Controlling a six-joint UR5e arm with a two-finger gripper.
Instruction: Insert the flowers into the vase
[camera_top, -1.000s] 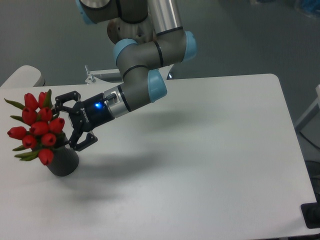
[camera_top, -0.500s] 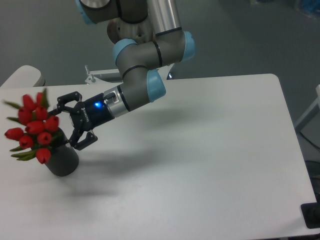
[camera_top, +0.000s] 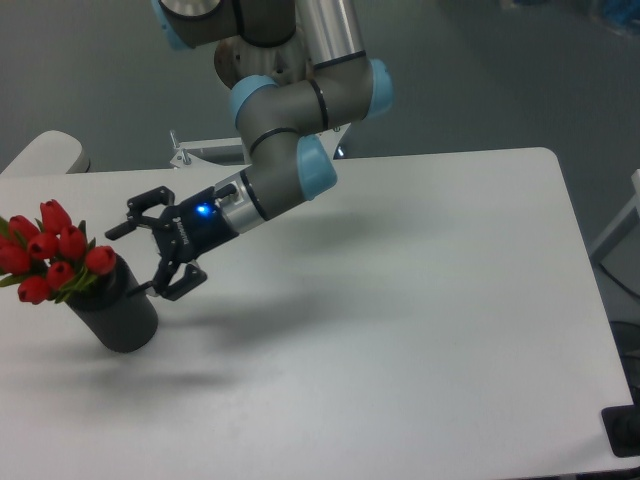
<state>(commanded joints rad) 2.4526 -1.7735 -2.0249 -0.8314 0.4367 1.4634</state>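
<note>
With the flowers (camera_top: 48, 262) seated in the upright vase (camera_top: 112, 308) at the counter's (camera_top: 400, 300) left edge and leaning left, the hand (camera_top: 150, 252), fingers spread apart and empty, should back away rightward without nudging the vase.

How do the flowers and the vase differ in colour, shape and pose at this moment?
Colour: the flowers are bright red buds with green leaves; the vase is plain dark grey.
Shape: the flowers form a loose cluster of small buds; the vase is one smooth cylinder.
Pose: the flowers lean out to the left; the vase is upright on the table.
Both are apart from the open pincer.
</note>
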